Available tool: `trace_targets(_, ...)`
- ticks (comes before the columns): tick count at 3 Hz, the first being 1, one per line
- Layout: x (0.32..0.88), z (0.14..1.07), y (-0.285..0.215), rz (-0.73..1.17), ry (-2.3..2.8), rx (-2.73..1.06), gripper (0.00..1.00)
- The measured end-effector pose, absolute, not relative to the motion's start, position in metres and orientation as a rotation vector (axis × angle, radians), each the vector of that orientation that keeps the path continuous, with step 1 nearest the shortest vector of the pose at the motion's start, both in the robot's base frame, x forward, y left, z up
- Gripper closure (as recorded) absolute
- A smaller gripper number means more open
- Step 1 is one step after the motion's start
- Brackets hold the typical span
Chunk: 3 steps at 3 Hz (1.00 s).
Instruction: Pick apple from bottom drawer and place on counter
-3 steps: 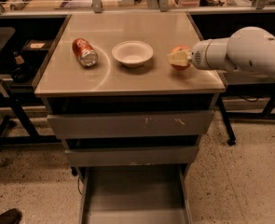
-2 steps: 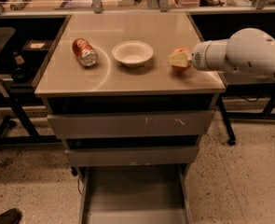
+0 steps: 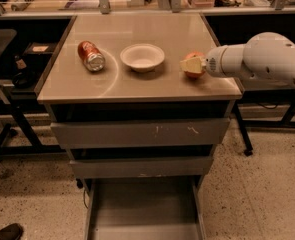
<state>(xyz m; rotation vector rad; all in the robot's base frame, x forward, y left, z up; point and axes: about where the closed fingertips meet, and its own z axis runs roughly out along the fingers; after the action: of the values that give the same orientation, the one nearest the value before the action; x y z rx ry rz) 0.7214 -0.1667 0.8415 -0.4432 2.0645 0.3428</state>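
The apple, red with a yellowish patch, rests on the counter on its right side. My gripper reaches in from the right on the white arm and is shut on the apple, a pale finger lying across its front. The bottom drawer is pulled out at floor level, and no object shows in the part of its grey tray that is in view.
A white bowl stands mid-counter, left of the apple. A red soda can lies on its side further left. The two upper drawers are shut. Dark tables stand on both sides, and a light wooden one with clutter behind.
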Motion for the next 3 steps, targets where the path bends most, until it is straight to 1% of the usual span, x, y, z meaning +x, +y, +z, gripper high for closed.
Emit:
trace_targets(1,0.7214,0.8414,-0.1667,0.343,2.065,-0.443,1.00)
trace_targets(2,0.7214,0.8414,-0.1666,0.343,2.065,-0.443,0.81)
trace_targets(3,0.7214,0.8414,-0.1666,0.343,2.065,-0.443,0.58)
